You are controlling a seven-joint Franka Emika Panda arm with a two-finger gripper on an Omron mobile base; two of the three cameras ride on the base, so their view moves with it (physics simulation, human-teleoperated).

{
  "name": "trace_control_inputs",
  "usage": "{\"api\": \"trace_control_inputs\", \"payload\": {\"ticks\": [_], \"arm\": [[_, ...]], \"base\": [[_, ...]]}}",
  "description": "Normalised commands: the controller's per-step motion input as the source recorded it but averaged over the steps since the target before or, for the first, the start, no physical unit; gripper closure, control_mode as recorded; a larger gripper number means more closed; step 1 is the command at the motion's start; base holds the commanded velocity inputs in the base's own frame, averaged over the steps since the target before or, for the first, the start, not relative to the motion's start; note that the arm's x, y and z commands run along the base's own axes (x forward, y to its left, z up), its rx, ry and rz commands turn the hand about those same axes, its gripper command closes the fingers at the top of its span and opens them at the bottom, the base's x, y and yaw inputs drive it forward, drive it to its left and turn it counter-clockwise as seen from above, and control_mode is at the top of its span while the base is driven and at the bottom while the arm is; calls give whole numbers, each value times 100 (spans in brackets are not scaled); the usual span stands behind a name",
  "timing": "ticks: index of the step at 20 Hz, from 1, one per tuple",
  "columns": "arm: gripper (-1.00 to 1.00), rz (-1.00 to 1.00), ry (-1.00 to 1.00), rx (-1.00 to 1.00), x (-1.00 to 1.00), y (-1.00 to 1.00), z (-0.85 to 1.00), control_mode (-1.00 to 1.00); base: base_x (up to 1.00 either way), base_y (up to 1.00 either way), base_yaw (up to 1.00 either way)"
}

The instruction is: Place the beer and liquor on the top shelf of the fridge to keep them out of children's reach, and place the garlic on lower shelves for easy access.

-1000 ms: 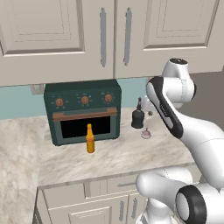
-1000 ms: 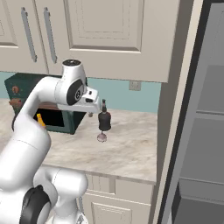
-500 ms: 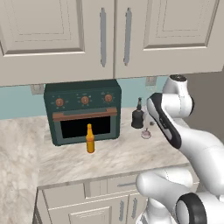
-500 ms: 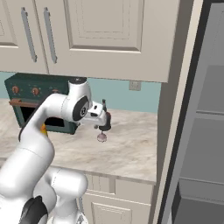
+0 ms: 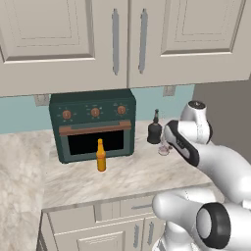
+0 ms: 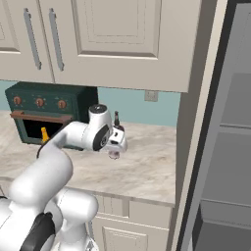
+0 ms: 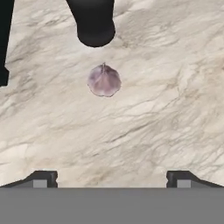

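Pincer (image 7: 112,179) spread fully wide, empty, hung low over marble surface (image 7: 175,109), presumably lined up for descent on garlic (image 7: 104,80). Garlic resting on surface directly ahead of fingertips, clear of both. Liquor (image 7: 94,22) upright just beyond garlic, near but apart; likely obstacle if approach overshoots. Beer (image 5: 101,156) well off to pincer's left, standing before green oven (image 5: 93,125). Fridge (image 6: 230,147) far to right, door open, grey shelves bare; top shelf not discernible. No item shelved yet.
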Motion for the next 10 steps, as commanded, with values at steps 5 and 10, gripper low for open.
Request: {"api": "trace_control_inputs", "payload": {"ticks": [5,10], "arm": [[-100,0,0,0,32,1,-43,-100],[-100,0,0,0,38,6,-30,-100]], "base": [[0,0,0],[0,0,0]]}}
